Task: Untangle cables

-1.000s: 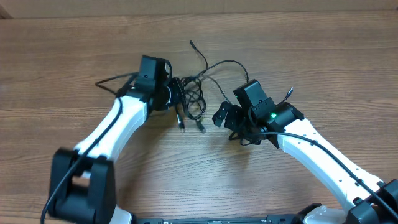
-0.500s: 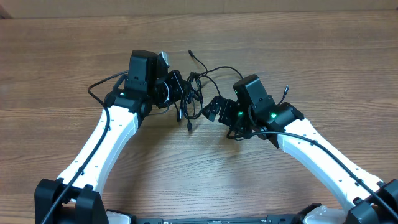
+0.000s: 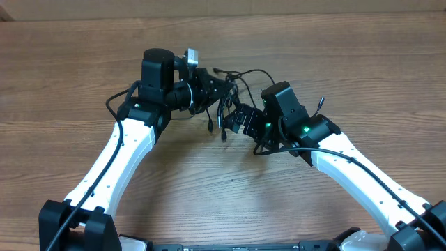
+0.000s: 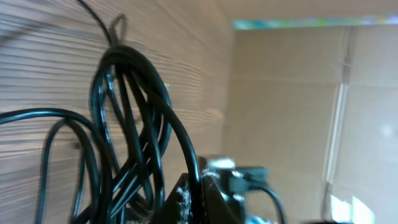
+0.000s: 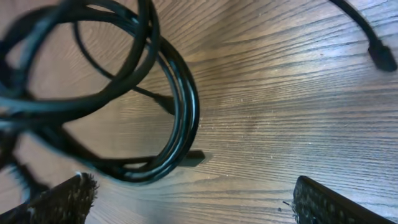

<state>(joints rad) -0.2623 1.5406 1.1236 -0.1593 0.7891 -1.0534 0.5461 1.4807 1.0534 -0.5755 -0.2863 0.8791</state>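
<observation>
The left gripper [image 3: 208, 89], fingers clamped on the cables [image 5: 193, 112], apparently hangs them just left of the right gripper [image 3: 239, 120], whose fingers are spread wide and empty.

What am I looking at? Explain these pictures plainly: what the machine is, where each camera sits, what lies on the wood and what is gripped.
These are two white-and-black robot arms at a brown wooden table, each ending in a two-finger claw. The wide picture looks down from above; the other two come from a camera on each wrist. On the table is a tangle of thin black cables with small plug ends. The left claw is shut on the tangle and seems to hold it up; its wrist picture shows the loops close up. The right claw is open, holds nothing and sits beside the tangle; its wrist picture shows its fingertips wide apart and a cable coil ahead.
</observation>
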